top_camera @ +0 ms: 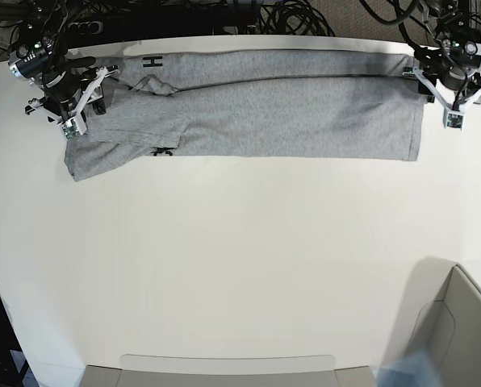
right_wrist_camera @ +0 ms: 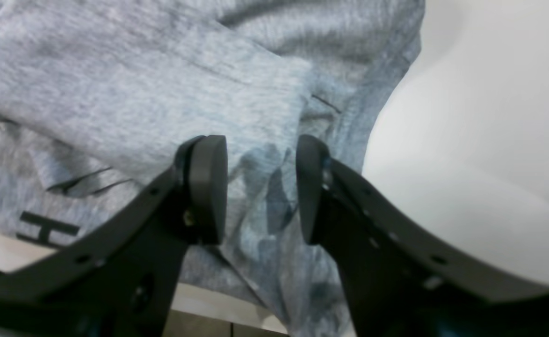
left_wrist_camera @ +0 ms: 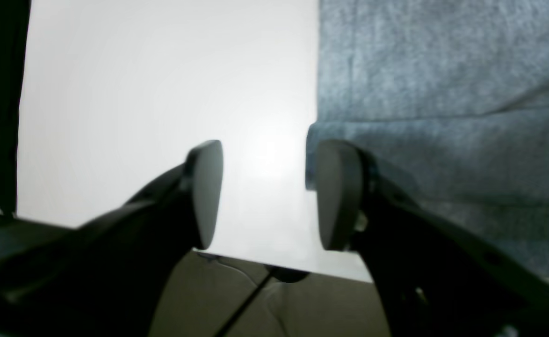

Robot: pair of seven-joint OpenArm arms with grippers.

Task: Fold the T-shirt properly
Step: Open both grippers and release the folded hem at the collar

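You are seeing the T-shirt (top_camera: 265, 105) lying folded lengthwise along the far edge of the table (top_camera: 240, 266). Your left gripper (left_wrist_camera: 267, 194) is standing open beside its end; your right gripper (right_wrist_camera: 260, 189) is gaping empty over rumpled cloth.

— How is the T-shirt (top_camera: 257, 105) laid out?
— It is spread as a long heather-grey band along the far edge of the counter (top_camera: 240, 258), folded lengthwise.
— Is lettering seen?
— A black "H" is exposed near one bunched, creased end.
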